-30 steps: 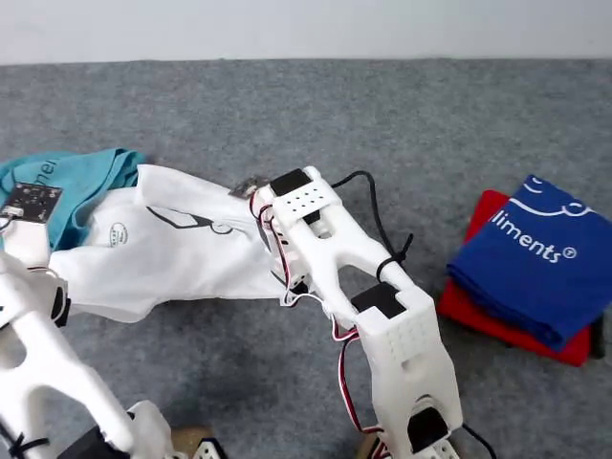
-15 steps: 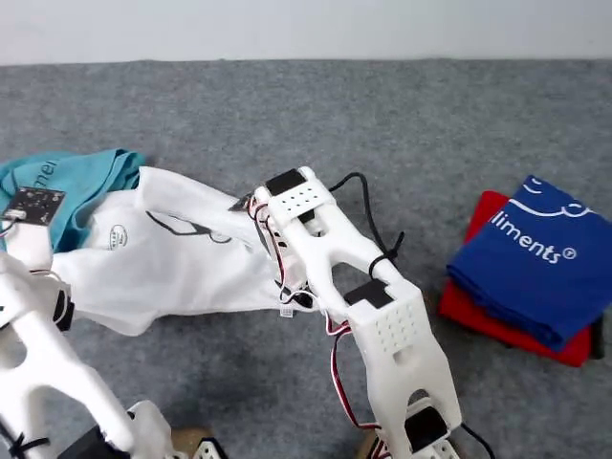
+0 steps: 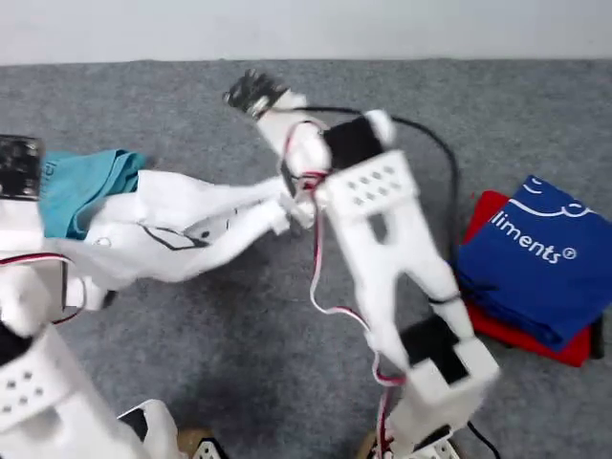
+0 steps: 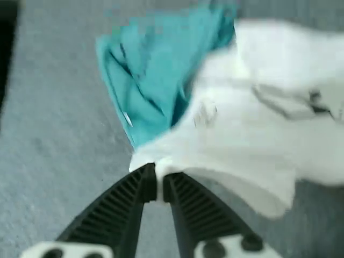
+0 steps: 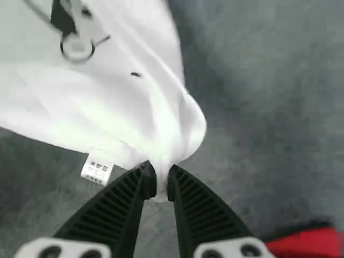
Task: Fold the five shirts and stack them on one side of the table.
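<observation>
I am lifting the white shirt (image 3: 182,225) higher than a second ago, stretching it between my left gripper (image 4: 159,181) and right gripper (image 5: 157,185), both pinching its edges.

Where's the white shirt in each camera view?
High view: white shirt stretched across left of centre.
Left wrist view: white shirt beside the teal shirt, pinched by the left gripper.
Right wrist view: white shirt pinched by the right gripper.
Shared landmark: the shirt's black print.

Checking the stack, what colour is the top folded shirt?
The top shirt is blue with white lettering; high view shows it best.
</observation>
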You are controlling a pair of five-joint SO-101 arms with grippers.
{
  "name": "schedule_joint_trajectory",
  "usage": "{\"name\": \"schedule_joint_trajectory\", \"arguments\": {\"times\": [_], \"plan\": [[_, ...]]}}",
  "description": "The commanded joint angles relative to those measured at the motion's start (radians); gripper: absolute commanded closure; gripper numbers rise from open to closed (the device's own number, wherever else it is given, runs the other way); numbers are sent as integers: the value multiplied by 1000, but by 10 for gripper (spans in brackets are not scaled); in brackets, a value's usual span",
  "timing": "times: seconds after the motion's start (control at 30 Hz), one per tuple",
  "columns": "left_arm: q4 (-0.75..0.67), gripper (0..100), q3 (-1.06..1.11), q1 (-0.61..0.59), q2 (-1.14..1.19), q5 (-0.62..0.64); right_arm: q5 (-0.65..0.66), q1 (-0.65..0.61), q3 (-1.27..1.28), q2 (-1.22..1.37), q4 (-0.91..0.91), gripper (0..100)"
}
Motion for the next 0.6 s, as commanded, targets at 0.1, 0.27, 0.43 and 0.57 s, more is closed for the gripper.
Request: {"name": "schedule_joint_trajectory", "arguments": {"times": [0.1, 0.27, 0.43, 0.57], "plan": [[-253, 987, -180, 14, -28, 63, 8, 145, -196, -236, -33, 988], [-457, 987, -243, 15, -37, 61, 8, 223, -336, -314, -45, 988], [-560, 987, -352, 14, -37, 60, 11, 282, -493, -367, -45, 988], [-603, 987, -438, 14, -37, 60, 11, 337, -583, -403, -45, 988]]}}
